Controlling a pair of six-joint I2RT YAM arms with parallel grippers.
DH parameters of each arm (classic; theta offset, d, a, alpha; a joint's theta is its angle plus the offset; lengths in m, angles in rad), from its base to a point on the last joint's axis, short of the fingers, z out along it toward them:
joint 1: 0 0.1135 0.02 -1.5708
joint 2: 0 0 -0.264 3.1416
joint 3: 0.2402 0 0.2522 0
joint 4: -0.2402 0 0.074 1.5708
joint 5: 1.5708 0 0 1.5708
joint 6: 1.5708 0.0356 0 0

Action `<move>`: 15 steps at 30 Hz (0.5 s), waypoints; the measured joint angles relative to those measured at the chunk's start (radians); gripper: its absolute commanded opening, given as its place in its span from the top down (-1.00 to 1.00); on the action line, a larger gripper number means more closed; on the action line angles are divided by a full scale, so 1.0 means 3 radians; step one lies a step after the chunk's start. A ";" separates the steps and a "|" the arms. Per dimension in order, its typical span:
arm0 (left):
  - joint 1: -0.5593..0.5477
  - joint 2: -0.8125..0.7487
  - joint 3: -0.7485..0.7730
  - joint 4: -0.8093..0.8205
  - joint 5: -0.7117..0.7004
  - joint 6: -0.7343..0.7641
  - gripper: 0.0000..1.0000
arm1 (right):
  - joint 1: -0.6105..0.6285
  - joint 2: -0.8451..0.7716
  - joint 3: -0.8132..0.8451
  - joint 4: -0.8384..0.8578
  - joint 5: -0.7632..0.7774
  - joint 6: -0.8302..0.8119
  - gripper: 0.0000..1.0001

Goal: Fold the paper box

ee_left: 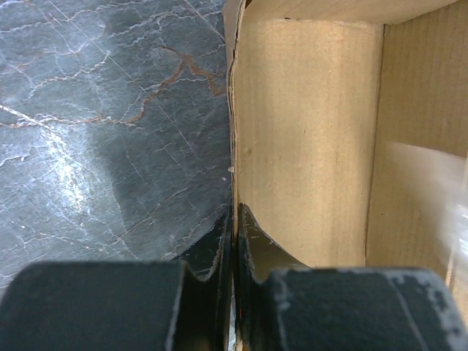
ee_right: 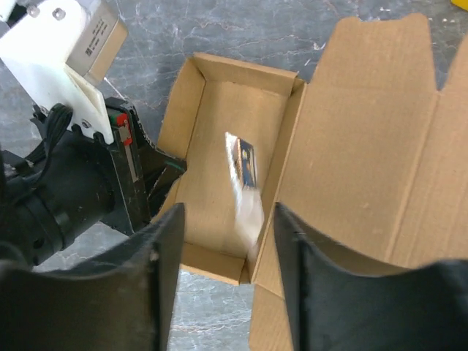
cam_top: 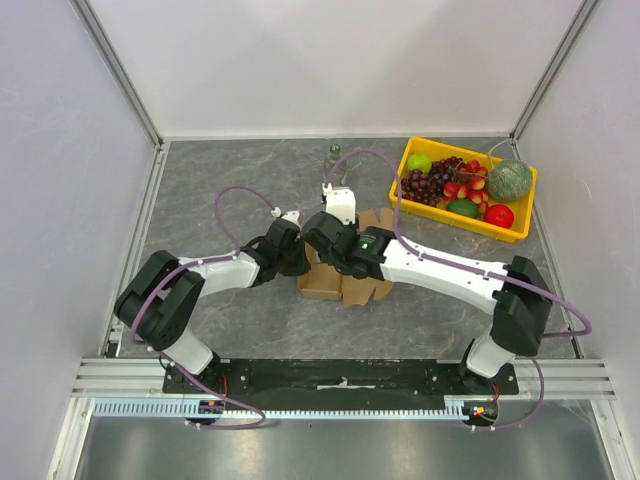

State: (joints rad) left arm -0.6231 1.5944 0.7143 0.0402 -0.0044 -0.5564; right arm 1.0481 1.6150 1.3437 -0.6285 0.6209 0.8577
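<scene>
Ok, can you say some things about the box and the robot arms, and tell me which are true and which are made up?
1. The left pincer is pinching a wall of the paper box. True.
2. The right pincer is shut tight. False: its fingers are apart, over the box.
3. The fruit lies inside the paper box. False: it sits in the yellow tray, away from the box.
4. The lid flap of the box is open. True.
</scene>
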 measured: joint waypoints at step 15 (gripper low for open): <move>0.0001 0.0000 0.0003 -0.0001 0.0022 0.0000 0.79 | -0.0603 -0.0912 -0.0351 -0.0084 0.0003 -0.0137 -0.50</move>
State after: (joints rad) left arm -0.6228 1.5944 0.7151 0.0399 0.0021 -0.5564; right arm 0.8673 1.3415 1.2385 -0.6537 0.6216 0.8165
